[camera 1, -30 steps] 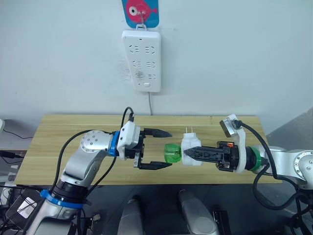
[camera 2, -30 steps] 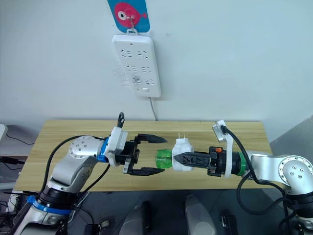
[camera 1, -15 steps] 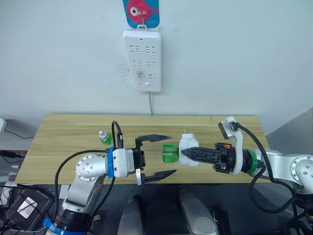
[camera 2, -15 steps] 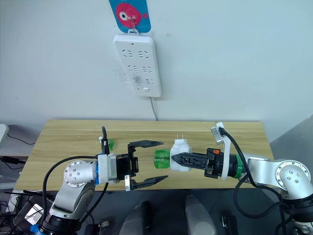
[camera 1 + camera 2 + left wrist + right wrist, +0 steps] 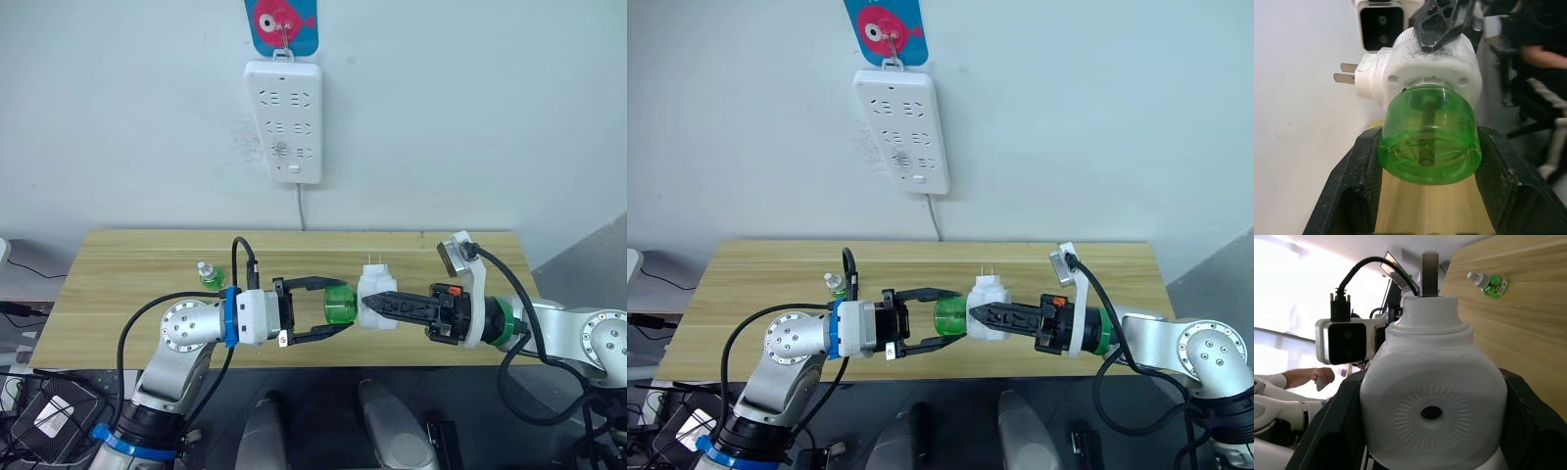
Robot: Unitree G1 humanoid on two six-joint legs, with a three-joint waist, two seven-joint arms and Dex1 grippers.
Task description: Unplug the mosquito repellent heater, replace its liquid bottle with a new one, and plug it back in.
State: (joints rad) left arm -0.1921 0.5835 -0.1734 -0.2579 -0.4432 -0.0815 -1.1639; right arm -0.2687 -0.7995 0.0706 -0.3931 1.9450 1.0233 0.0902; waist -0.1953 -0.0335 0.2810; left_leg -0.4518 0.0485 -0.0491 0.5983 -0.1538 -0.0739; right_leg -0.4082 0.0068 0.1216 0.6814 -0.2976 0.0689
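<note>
While the right gripper (image 5: 377, 307) is clamping the mosquito repellent heater (image 5: 376, 298) above the table (image 5: 127, 264), the left gripper (image 5: 333, 308) is closing around its liquid bottle (image 5: 340, 304) for unscrewing; the new one (image 5: 207, 275) is standing at ten o'clock.

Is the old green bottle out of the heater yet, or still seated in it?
Still seated. In the left wrist view, its liquid bottle sits against the mosquito repellent heater, with its wick running into the heater.
</note>
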